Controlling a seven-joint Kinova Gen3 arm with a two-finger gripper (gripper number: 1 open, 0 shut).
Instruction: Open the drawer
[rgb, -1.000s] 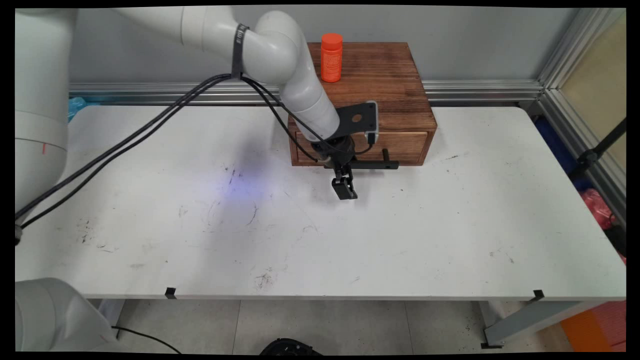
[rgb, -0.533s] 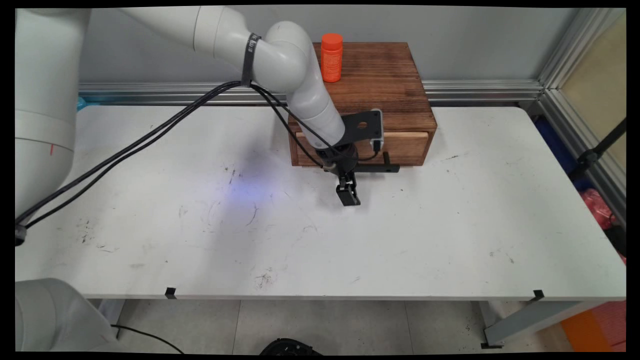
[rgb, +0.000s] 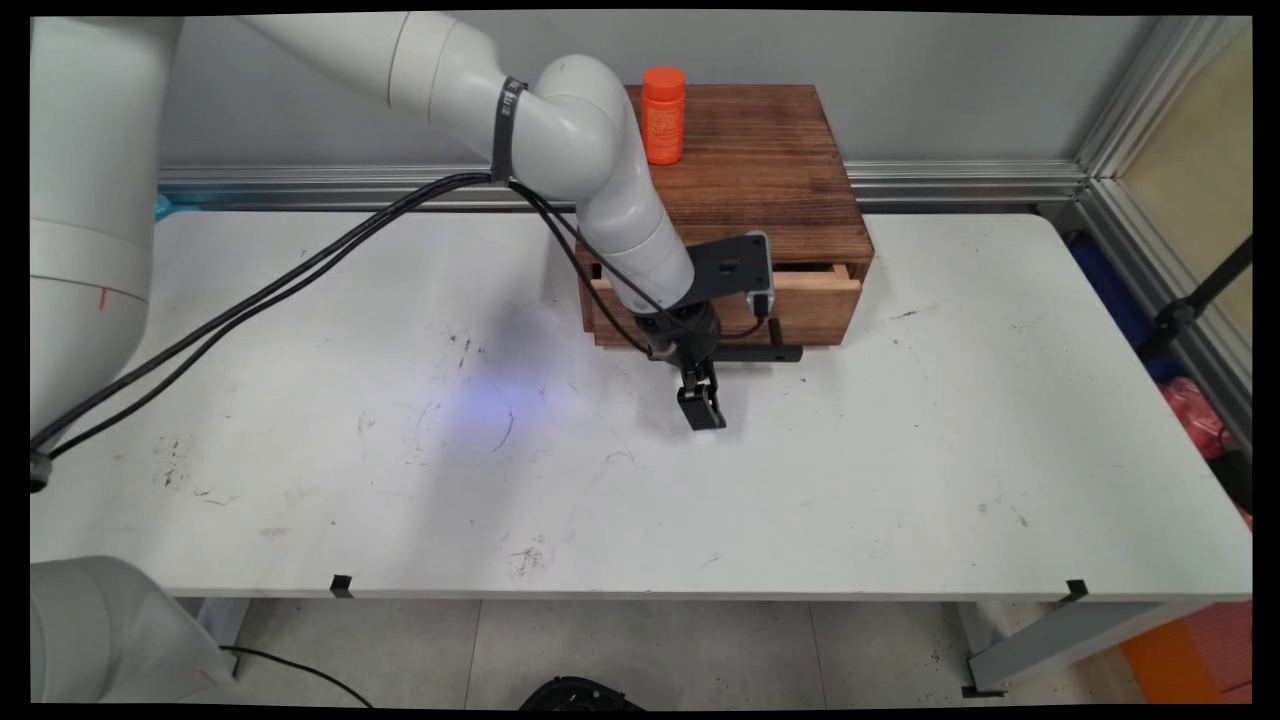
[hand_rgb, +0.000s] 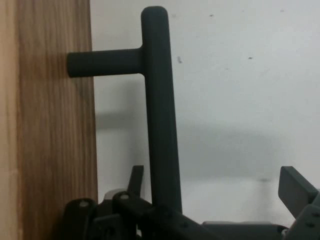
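The gripper (rgb: 702, 410) (hand_rgb: 215, 185) hangs low over the white table (rgb: 900, 460), just in front of a dark wooden drawer box (rgb: 770, 150). In the hand view its fingers stand spread. One finger (hand_rgb: 136, 179) sits in the gap between the drawer front and the handle bar, close against the bar. The other (hand_rgb: 296, 189) is well out on the far side, apart from the bar. Whether the near finger actually touches the bar is hard to tell from this angle.

The black T-bar handle (rgb: 775, 353) (hand_rgb: 160, 100) runs between the fingers, its crossbar parallel to the drawer front and joined to it by a short black post.

The drawer (rgb: 812, 308) (hand_rgb: 55, 150) stands slightly pulled out of the box, and a pale strip of its upper edge shows under the box's top.

An orange bottle (rgb: 663, 115) with an orange cap stands upright on the box's top, near its back left corner, well apart from the gripper.

Black cables (rgb: 300, 280) hang from the arm and trail toward the left across the table.
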